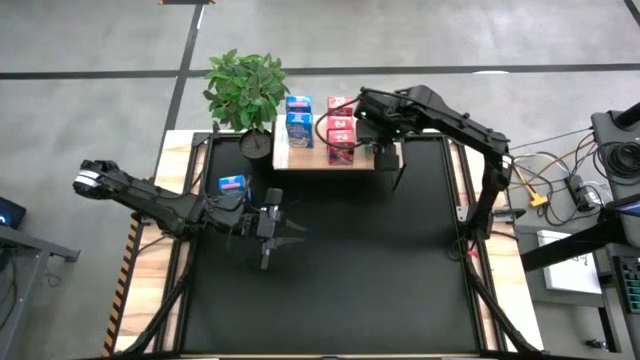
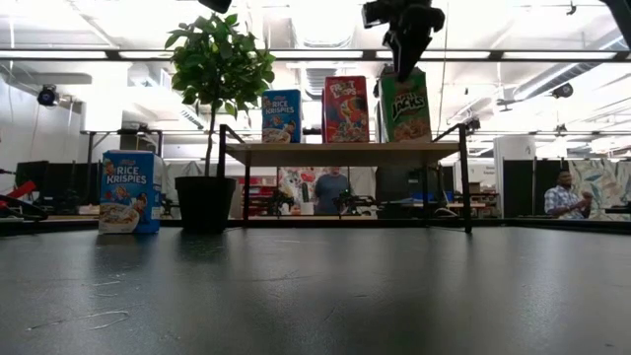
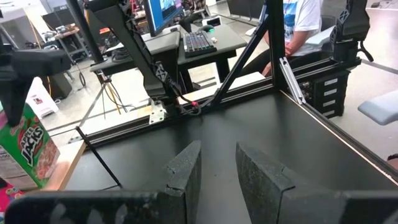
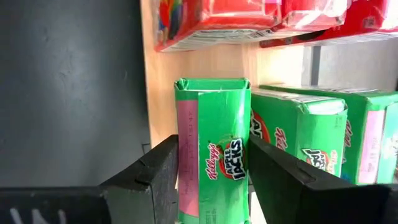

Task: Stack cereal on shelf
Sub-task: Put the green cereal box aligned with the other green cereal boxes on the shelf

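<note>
The right claw (image 4: pixel 214 180) squeezes a green cereal box (image 4: pixel 214 162) at the right end of the shelf (image 1: pixel 300 160). It looks set down, though that is hard to tell. Next it should let go. The left claw (image 1: pixel 268 232) waits half open, holding nothing, near the blue box (image 1: pixel 232 184) on the table (image 1: pixel 350 260).

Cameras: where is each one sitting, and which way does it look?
High view: above the table, looking straight down; both arms show.
Low view: at tabletop height, facing the shelf; the right hand comes in from above.
Left wrist view: on the left arm, past its open fingers across the black mat.
Right wrist view: on the right arm, fingers clamping a green carton.
Low and right wrist views share that carton.
</note>
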### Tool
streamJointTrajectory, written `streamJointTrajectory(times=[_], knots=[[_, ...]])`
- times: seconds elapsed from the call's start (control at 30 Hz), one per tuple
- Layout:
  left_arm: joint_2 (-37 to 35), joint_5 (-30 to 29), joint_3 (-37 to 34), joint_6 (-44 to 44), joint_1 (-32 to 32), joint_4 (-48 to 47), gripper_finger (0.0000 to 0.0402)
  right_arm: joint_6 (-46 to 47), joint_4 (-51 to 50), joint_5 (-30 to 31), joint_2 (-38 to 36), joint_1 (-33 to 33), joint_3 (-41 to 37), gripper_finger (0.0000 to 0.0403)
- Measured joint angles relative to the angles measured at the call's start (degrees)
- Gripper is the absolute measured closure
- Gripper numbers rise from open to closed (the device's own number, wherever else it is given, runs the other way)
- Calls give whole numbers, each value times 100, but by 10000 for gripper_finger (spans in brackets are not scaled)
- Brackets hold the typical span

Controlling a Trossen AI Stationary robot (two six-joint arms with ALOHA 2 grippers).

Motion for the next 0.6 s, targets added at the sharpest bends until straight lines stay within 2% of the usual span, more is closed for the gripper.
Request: streamJointTrajectory(times=[0.33,0.6], knots=[[0,-2,0,270,7,4,318,3,-40,-79,72,-63,4,229],[0,-2,0,353,4,42,318,105,-46,-79,72,-89,91,205]])
